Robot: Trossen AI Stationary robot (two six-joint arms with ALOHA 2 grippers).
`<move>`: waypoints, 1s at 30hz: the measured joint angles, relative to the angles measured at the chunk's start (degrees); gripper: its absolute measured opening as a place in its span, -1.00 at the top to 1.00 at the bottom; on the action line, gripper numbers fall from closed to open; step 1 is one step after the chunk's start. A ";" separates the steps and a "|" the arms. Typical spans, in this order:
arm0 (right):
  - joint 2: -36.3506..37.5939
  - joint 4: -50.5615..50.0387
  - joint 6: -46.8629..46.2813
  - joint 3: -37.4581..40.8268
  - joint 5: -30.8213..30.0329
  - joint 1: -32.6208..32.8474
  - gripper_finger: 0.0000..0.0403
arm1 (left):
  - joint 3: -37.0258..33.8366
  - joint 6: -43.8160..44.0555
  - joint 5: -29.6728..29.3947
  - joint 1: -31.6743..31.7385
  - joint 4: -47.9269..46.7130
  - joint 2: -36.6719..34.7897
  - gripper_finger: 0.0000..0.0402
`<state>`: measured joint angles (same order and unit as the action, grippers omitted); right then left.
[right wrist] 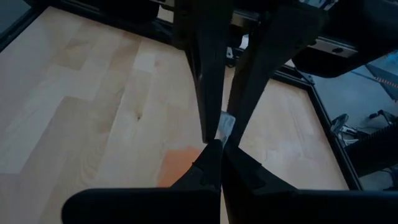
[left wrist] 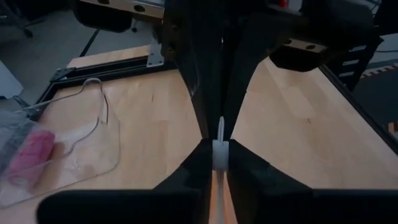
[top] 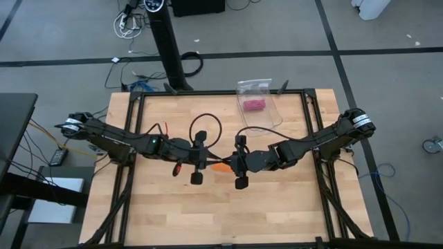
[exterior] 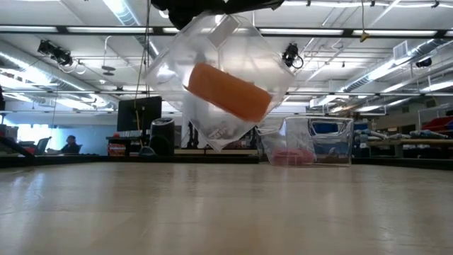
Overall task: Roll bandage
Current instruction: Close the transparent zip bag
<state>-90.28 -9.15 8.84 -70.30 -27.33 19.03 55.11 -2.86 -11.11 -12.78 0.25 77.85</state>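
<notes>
I have both arms meeting over the middle of the table (top: 166, 214), and between them they hold a clear plastic zip bag (exterior: 177, 78) lifted clear of the wood. The bandage (exterior: 230, 92) is inside that bag as a compact orange roll, hanging tilted in the low view; from above only a sliver of orange shows between the two wrists. The left gripper (left wrist: 219, 152) has its jaws pressed together on a thin pale edge of the bag, and the right gripper (right wrist: 219, 140) pinches another edge of clear film the same way, coming in from the opposite side. I judge this to be the very start of the job: the bandage is still packaged, so the step in hand is opening the bag or tipping the roll out, and no rolling has begun. The next move, I think, calls for the two grips to pull the mouth of the bag apart without losing the slippery film, then to let the roll drop onto open wood. Farther back on the table stands a second clear bag (top: 257, 104) with a small pink bundle (top: 252, 105) in it, well apart from the arms. I cannot see whether the zip seal is open or closed, the top of the bag is cut off in the low view, and neither wrist view shows the roll clearly.
</notes>
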 joint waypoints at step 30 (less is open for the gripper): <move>0.57 0.78 0.26 0.02 -0.68 0.28 1.00 | 0.12 1.23 -2.49 0.00 -5.31 -0.56 0.88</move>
<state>-89.71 -8.36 9.10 -70.28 -28.01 19.31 55.23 -1.63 -13.61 -12.78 -5.06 77.30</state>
